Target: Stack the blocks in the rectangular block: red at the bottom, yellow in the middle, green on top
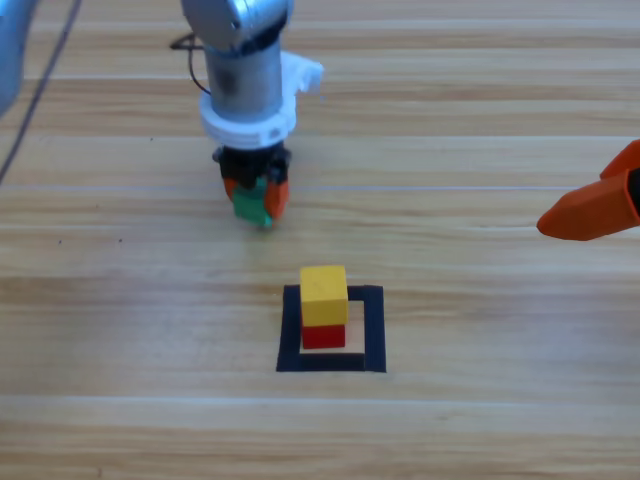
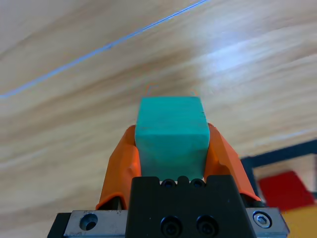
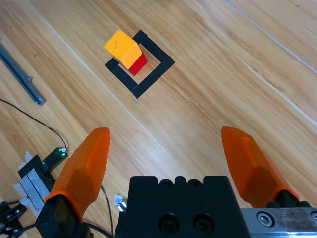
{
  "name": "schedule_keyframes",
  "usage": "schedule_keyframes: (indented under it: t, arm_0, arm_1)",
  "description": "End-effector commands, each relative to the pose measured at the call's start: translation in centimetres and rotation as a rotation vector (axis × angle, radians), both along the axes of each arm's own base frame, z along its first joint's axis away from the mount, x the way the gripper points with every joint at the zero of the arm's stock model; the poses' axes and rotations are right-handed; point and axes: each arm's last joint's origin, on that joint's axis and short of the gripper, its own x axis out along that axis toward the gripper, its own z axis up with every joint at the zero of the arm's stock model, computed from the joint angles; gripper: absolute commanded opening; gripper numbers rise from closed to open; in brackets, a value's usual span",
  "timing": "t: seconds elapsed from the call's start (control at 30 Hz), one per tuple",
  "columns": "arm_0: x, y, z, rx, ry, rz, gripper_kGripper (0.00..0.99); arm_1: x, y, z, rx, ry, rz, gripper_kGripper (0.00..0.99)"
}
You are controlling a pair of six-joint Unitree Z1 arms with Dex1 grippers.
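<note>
We count three cubes: yellow (image 1: 324, 293) on red (image 1: 324, 336) inside the tape square (image 1: 373, 330); green (image 1: 249, 204) clamped in left gripper (image 1: 256, 202), above table. Right gripper (image 3: 166, 158) gapes wide at the edge.

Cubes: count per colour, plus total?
Red cube: 1, in the tape square
Yellow cube: 1, on the red
Green cube: 1, in the left pincer
Total: 3
</note>
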Motion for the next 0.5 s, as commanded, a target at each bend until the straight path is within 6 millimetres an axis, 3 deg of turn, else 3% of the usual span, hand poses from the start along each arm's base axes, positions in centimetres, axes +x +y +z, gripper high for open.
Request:
schedule_keyframes:
  t: [0.03, 0.13, 0.2, 0.37, 0.5]
  arm_0:
    - [-4.2, 3.8, 11.7, -0.137, -0.128, 0.221, 0.048]
    - [-7.4, 4.1, 14.6, -0.176, -0.144, 0.287, 0.048]
    - [-9.2, 3.7, 15.4, -0.183, -0.139, 0.304, 0.048]
    - [-11.8, 1.8, 14.6, -0.158, -0.097, 0.308, 0.044]
    - [-12.9, 0.2, 13.2, -0.127, -0.056, 0.298, 0.038]
  arm_1:
    - [0.5, -0.1, -1.5, -0.017, 0.040, -0.018, 0.986]
    - [0.5, -0.1, -1.5, -0.017, 0.040, -0.018, 0.986]
    - [0.5, -0.1, -1.5, -0.016, 0.041, -0.017, 0.986]
    - [0.6, 0.4, -1.4, 0.005, 0.052, 0.009, 0.986]
    - [0.3, 1.9, -1.4, -0.002, 0.046, 0.058, 0.986]
